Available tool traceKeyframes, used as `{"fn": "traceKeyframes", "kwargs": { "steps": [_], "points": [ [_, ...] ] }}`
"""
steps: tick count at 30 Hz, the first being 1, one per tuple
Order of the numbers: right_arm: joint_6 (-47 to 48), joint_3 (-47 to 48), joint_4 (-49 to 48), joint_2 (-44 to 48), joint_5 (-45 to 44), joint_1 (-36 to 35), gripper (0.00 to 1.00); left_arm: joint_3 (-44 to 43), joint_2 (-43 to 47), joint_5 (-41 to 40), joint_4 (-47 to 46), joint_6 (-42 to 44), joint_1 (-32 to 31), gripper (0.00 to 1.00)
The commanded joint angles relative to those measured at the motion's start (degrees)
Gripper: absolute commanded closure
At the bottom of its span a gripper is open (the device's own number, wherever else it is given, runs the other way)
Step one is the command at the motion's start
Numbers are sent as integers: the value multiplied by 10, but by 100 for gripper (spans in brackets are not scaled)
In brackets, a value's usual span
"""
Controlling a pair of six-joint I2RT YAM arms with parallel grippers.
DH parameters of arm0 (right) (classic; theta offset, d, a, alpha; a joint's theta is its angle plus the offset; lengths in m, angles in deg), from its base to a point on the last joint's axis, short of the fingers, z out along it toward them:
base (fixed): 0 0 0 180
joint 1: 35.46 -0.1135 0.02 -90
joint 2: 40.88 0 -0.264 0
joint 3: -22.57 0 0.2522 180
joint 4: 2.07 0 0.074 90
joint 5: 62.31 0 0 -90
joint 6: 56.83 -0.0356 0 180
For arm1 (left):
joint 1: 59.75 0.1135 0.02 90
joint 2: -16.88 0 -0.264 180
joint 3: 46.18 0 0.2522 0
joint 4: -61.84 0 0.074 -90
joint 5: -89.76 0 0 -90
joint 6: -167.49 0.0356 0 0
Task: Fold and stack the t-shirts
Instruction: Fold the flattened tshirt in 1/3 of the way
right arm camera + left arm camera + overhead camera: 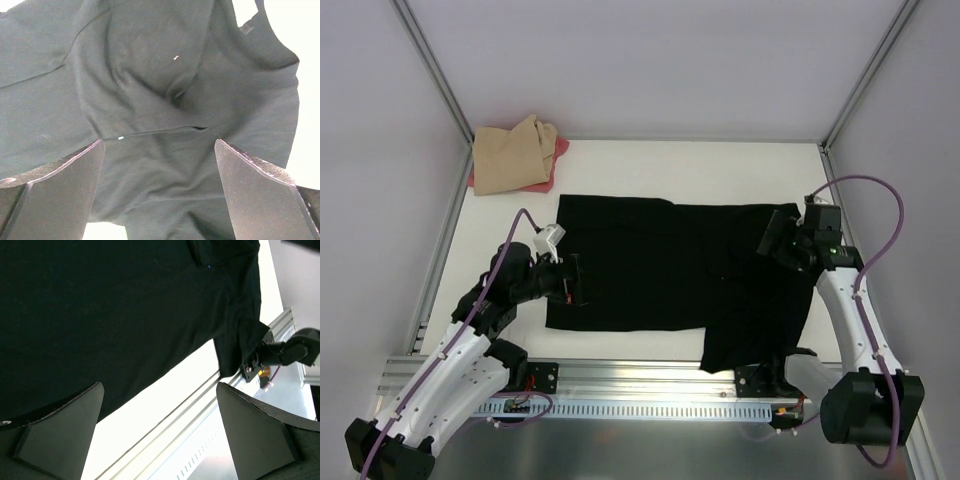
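The black t-shirt (660, 275) lies spread on the white table, one part hanging toward the near rail at the right. It fills much of the left wrist view (110, 315) and the right wrist view (160, 100). A tan shirt (515, 155) lies bunched at the far left corner on a pink-red one (560, 150). My left gripper (575, 280) is open and empty at the black shirt's left edge; in the left wrist view (157, 440) it hangs over its near hem. My right gripper (775, 238) is open and empty above the shirt's right end, also seen in the right wrist view (157, 195).
A metal rail (650, 385) runs along the near table edge, with the arm bases on it. Frame posts (435, 65) and white walls close the left, right and back sides. Bare table (690, 170) lies behind the black shirt.
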Motion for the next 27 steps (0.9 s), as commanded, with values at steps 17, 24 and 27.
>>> {"fn": "traceKeyframes", "kwargs": {
  "steps": [17, 24, 27],
  "points": [
    [83, 95, 143, -102, -181, -88, 3, 2, 28, 32, -13, 19, -3, 1],
    [56, 46, 76, -143, -114, -89, 5, 2, 27, 32, -13, 19, -3, 1],
    [53, 34, 50, -163, -90, -89, 7, 3, 26, 31, -15, 19, -3, 1]
  ]
}}
